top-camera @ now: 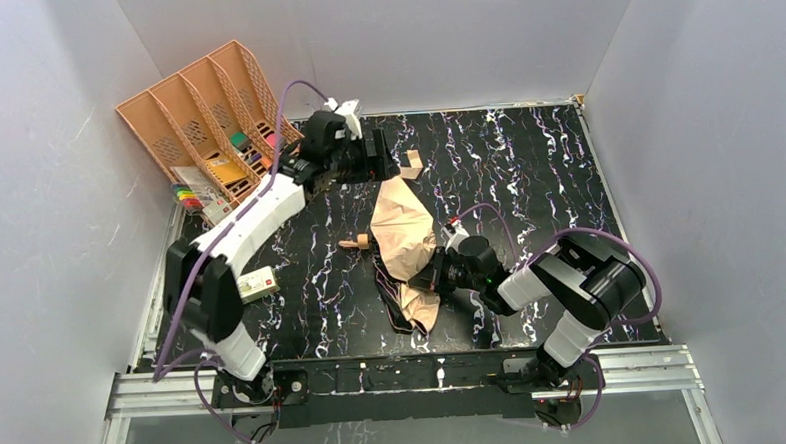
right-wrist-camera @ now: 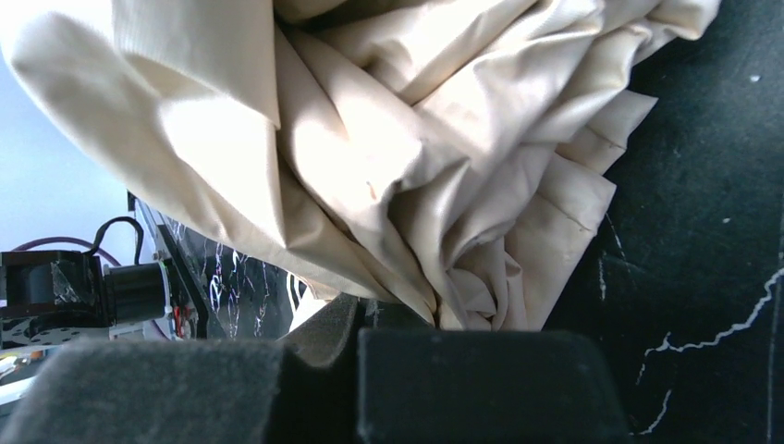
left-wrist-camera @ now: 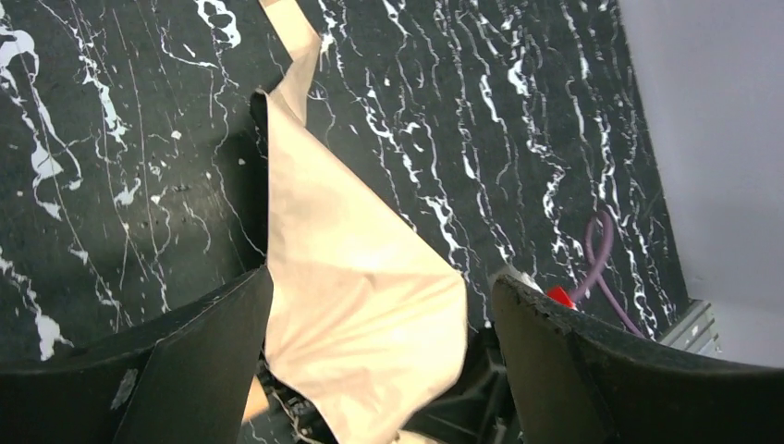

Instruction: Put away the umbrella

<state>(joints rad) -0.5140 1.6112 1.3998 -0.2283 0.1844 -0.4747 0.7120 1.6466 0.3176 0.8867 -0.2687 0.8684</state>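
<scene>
Main risk: the umbrella (top-camera: 404, 229) isn't furled. It lies mid-table as a loose, crumpled tan canopy running far-to-near, with dark ribs or cord poking out at the near end and what looks like its handle (top-camera: 355, 243) sticking out to the left. The right gripper (right-wrist-camera: 356, 338) is clamped on bunched fabric only, not on anything rigid, so a pull prob. drags cloth, lets folds slip out, or spreads the canopy further instead of moving the whole thing. The left gripper (left-wrist-camera: 381, 282) is spread wide and holds nothing, fabric showing below and between its fingers (left-wrist-camera: 194, 361). If it closes from here it may catch just one layer at the far end, and w/ both grips on cloth the two arms could tug against each other or tear it. Stowing is a 2nd worry: the peach file tray (top-camera: 189, 103) at the far left has narrow slots, some w/ coloured items in them, so loose fabric or ribs likely snag on the dividers. A small white box (top-camera: 257, 283) lies near the left arm's (top-camera: 258, 213) elbow and could get knocked in a sweep. Pose: left arm stretches far and rightward across the black marbled table (top-camera: 537, 166), wrist just right of the tray and above the umbrella's far tip. The right arm (top-camera: 572, 284) is folded low, forearm reaching left, its gripper at the near end of the canopy.
</scene>
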